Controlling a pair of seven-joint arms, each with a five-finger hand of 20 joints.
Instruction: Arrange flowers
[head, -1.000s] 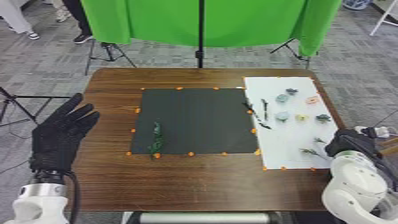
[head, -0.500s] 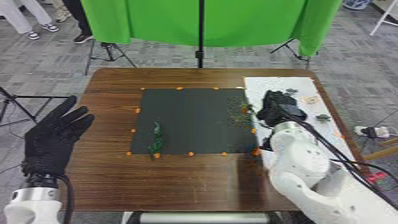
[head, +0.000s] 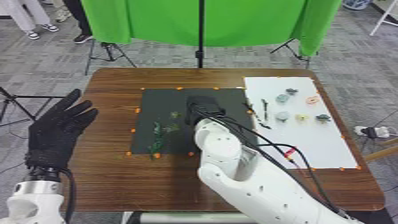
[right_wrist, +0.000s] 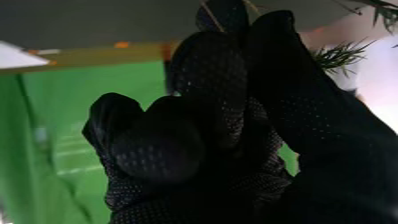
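Observation:
My right hand (head: 202, 106) is over the middle of the black mat (head: 178, 145), shut on thin green sprigs (head: 172, 128) that stick out to its left. In the right wrist view, the curled fingers of my right hand (right_wrist: 209, 75) have a feathery green sprig (right_wrist: 342, 55) beside them. A leafy green stem (head: 157, 137) lies on the mat's left part. On the white sheet (head: 315, 155) are dark twigs (head: 265, 109), blue-grey flower heads (head: 282, 116), a pink-orange one (head: 312, 100), a pale yellow one (head: 302, 117) and a dark green one (head: 322, 118). My left hand (head: 55, 132) is open at the table's left edge.
Orange tape pieces (head: 156, 156) edge the mat and sheet on the brown table (head: 178, 185). My right forearm crosses the table's front right part. Behind the table stand a green cloth (head: 151, 22) and a black pole (head: 200, 50).
My right hand has moved left from the right edge of the white sheet, across it, to the mat. The sprigs from the sheet's front part have come with it. My left hand has barely shifted.

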